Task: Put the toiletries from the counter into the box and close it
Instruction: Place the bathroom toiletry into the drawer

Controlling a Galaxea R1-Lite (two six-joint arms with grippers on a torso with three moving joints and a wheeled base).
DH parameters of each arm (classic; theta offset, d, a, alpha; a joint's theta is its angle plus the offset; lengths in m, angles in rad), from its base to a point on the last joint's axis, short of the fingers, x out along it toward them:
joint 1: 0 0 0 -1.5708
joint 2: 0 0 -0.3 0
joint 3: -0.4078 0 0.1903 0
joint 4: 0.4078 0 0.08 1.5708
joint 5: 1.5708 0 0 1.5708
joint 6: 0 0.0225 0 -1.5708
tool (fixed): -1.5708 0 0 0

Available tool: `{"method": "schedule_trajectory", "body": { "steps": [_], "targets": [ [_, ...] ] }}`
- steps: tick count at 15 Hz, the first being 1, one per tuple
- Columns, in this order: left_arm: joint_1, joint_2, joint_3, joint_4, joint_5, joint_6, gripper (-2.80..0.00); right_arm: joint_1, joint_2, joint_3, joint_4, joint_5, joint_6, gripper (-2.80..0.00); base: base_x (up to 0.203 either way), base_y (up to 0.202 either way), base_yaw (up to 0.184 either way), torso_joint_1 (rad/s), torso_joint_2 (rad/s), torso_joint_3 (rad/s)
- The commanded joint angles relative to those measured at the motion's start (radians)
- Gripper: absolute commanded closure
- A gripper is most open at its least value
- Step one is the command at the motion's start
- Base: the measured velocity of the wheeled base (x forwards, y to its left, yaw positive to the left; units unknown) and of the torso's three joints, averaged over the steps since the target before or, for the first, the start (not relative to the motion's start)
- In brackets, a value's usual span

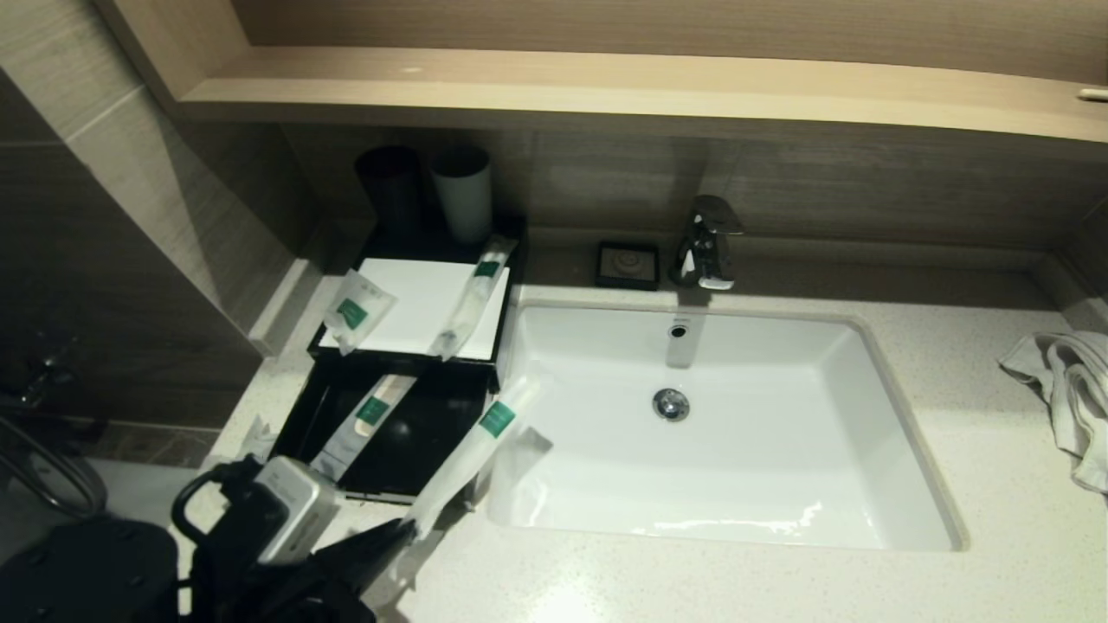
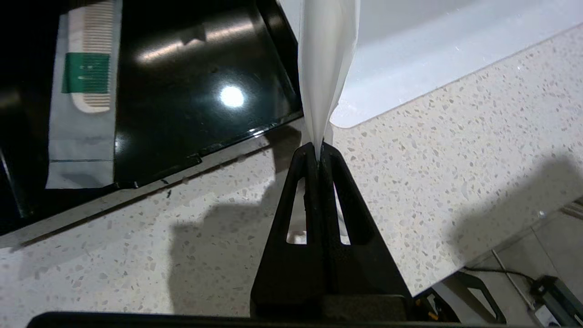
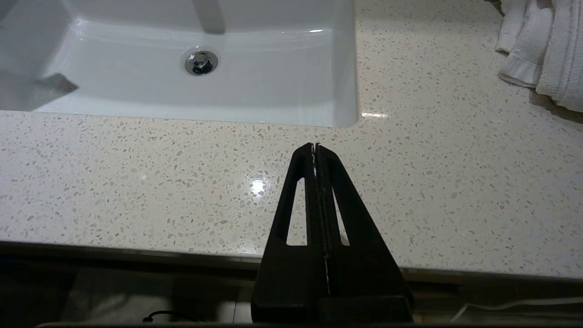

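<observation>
Jaws: left gripper (image 2: 319, 148) clamped on packet (image 1: 474, 450); right gripper (image 3: 315, 146) closed, empty.
Packet: box's (image 1: 294, 415) 4 o'clock, by sink (image 1: 900, 433).

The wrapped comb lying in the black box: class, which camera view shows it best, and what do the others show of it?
The left wrist view is best: the comb fills the wrapper, teeth and green band plain. The head view shows that comb only as a slim packet in the black box, beyond the left claw. The right wrist view misses it.

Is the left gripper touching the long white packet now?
Touching. The left wrist view shows the left gripper with its jaws closed on the lower end of the long white packet, no gap between them; the packet rises from the fingertips.
</observation>
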Motion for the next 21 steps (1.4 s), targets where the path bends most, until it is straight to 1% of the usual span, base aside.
{"method": "schedule_trajectory", "body": {
  "steps": [1, 4, 7, 9, 14, 15, 16, 19, 21],
  "targets": [
    [0.002, -0.003, -0.033, -0.005, 0.054, -0.010, 0.00, 0.000, 0.000, 0.000, 0.000, 0.000, 0.000, 0.00, 0.000, 0.000, 0.000, 0.000, 0.00, 0.000],
    [0.013, -0.004, -0.072, 0.026, 0.128, -0.022, 0.00, 0.000, 0.000, 0.000, 0.000, 0.000, 0.000, 0.00, 0.000, 0.000, 0.000, 0.000, 0.00, 0.000],
    [0.085, -0.023, -0.130, 0.081, 0.145, -0.040, 0.00, 0.000, 0.000, 0.000, 0.000, 0.000, 0.000, 0.00, 0.000, 0.000, 0.000, 0.000, 0.00, 0.000],
    [0.118, -0.054, -0.176, 0.190, 0.145, -0.061, 0.00, 0.000, 0.000, 0.000, 0.000, 0.000, 0.000, 0.00, 0.000, 0.000, 0.000, 0.000, 0.00, 0.000],
    [0.128, -0.207, -0.343, 0.621, 0.140, -0.144, 0.00, 0.000, 0.000, 0.000, 0.000, 0.000, 0.000, 0.00, 0.000, 0.000, 0.000, 0.000, 0.00, 0.000],
    [0.128, -0.235, -0.369, 0.671, 0.139, -0.166, 0.00, -0.001, 0.000, 0.000, 0.000, 0.000, 0.000, 0.00, 0.000, 0.000, 0.000, 0.000, 0.00, 0.000],
    [0.128, -0.253, -0.384, 0.701, 0.138, -0.182, 0.00, -0.001, 0.000, 0.000, 0.000, 0.000, 0.000, 0.00, 0.000, 0.000, 0.000, 0.000, 0.00, 0.000],
    [0.130, -0.261, -0.380, 0.709, 0.147, -0.184, 0.00, 0.000, 0.000, 0.000, 0.000, 0.000, 0.000, 0.00, 0.000, 0.000, 0.000, 0.000, 0.00, 0.000],
    [0.131, -0.278, -0.383, 0.755, 0.147, -0.184, 0.00, -0.001, 0.000, 0.000, 0.000, 0.000, 0.000, 0.00, 0.000, 0.000, 0.000, 0.000, 0.00, 0.000]
  ]
}}
